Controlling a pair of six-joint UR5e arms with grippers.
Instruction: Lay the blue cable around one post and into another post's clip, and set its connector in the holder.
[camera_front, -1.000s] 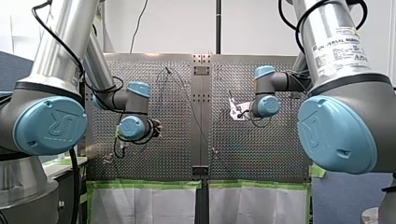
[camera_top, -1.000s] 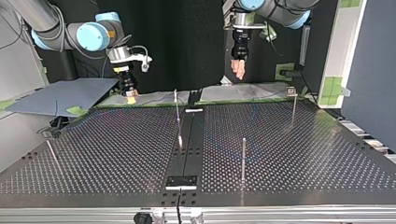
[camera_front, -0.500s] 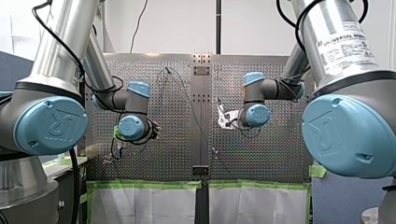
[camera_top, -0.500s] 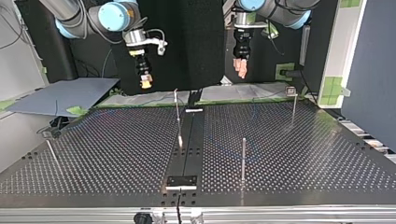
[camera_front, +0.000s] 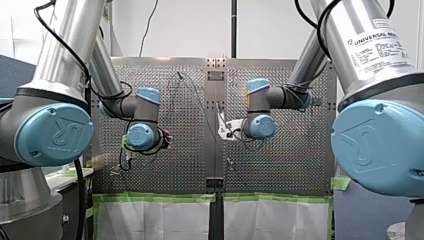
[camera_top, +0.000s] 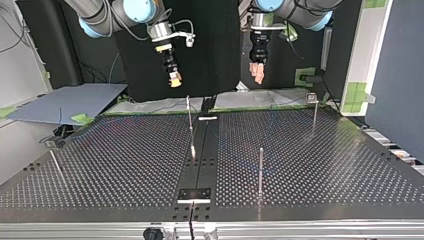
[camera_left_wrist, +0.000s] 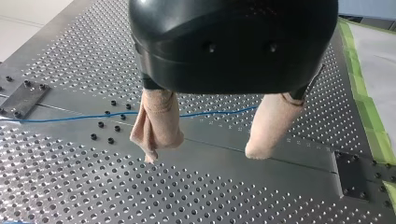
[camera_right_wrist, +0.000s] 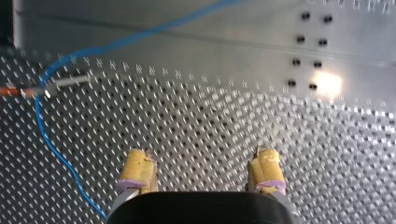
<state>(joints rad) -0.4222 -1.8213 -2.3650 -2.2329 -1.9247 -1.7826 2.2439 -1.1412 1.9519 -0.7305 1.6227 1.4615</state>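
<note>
Two UR5e arms hang above the perforated desk (camera_top: 340, 165), neither touching the blue cable (camera_left_wrist: 70, 117). My right hand (camera_top: 174, 80), yellow-padded, hovers over the desk's far edge in the top view, just left of the tall centre post (camera_top: 189, 116). Its fingers (camera_right_wrist: 137, 170) stand spread apart with nothing between them. My left hand (camera_top: 257, 73), with beige pads, hangs further right at much the same height, its fingers (camera_left_wrist: 156, 122) likewise parted and empty.

The cable lies only partly flat on the desk. In the left wrist view it runs as one nearly straight line crosswise under the hand, over the smooth centre strip (camera_left_wrist: 261, 154), one end heading toward a small bolted plate (camera_left_wrist: 23, 95). In the right wrist view it comes slanting across a smooth strip ahead of the hand and bends just beside a thin post (camera_right_wrist: 67, 80) with an orange tip. It then trails back over the perforated surface to pass beside one finger. Its connector cannot be made out in any view.
</note>
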